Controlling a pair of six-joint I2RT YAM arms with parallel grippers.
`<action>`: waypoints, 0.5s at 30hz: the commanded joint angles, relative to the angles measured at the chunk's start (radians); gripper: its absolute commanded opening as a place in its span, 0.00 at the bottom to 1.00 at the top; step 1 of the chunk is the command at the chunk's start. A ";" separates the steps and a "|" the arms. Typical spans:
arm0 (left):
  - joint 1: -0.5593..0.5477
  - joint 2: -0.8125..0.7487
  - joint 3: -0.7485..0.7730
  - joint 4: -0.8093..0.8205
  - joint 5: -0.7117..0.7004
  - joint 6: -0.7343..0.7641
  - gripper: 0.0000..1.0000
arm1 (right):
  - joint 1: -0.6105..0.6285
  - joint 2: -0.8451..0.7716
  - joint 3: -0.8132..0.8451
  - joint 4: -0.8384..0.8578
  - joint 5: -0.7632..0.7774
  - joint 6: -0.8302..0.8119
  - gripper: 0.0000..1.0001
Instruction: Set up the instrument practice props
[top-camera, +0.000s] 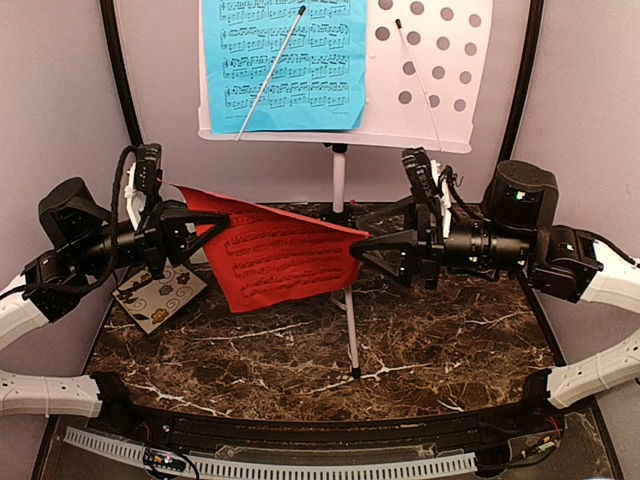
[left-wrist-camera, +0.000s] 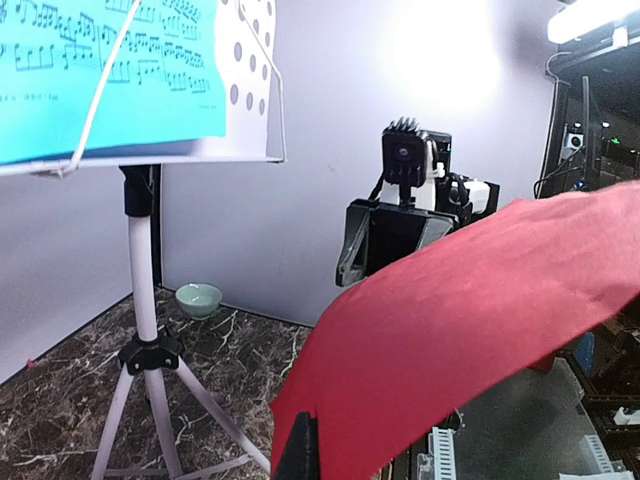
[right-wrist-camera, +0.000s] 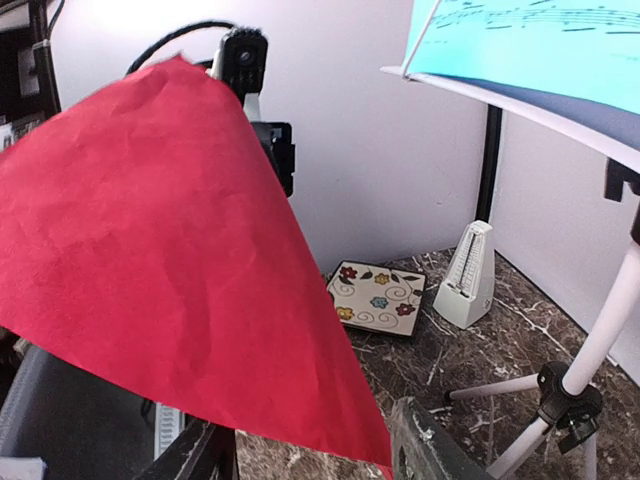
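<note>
The red sheet (top-camera: 285, 262) hangs above the desk (top-camera: 450, 340), on the near side of the white stand (top-camera: 490, 70). The left end effector (top-camera: 198, 222) pinches its left edge. The right end effector (top-camera: 362, 243) pinches its right corner. The blue sheet (top-camera: 280, 60) sits on the stand.

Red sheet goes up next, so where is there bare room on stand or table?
Free: the stand's perforated right half, beside the blue sheet, and the marble table in front of the tripod legs. Crowded: the left side, with floral coaster and metronome. The red sheet hangs over the middle.
</note>
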 joint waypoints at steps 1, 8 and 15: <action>0.001 0.018 0.093 -0.016 0.046 0.022 0.00 | -0.003 -0.058 -0.011 0.029 0.068 -0.007 0.59; 0.001 0.156 0.335 -0.053 0.145 0.046 0.00 | 0.001 -0.068 0.092 -0.113 0.154 -0.009 0.78; 0.001 0.361 0.662 -0.108 0.167 0.040 0.00 | 0.035 -0.089 0.179 -0.245 0.308 -0.016 0.75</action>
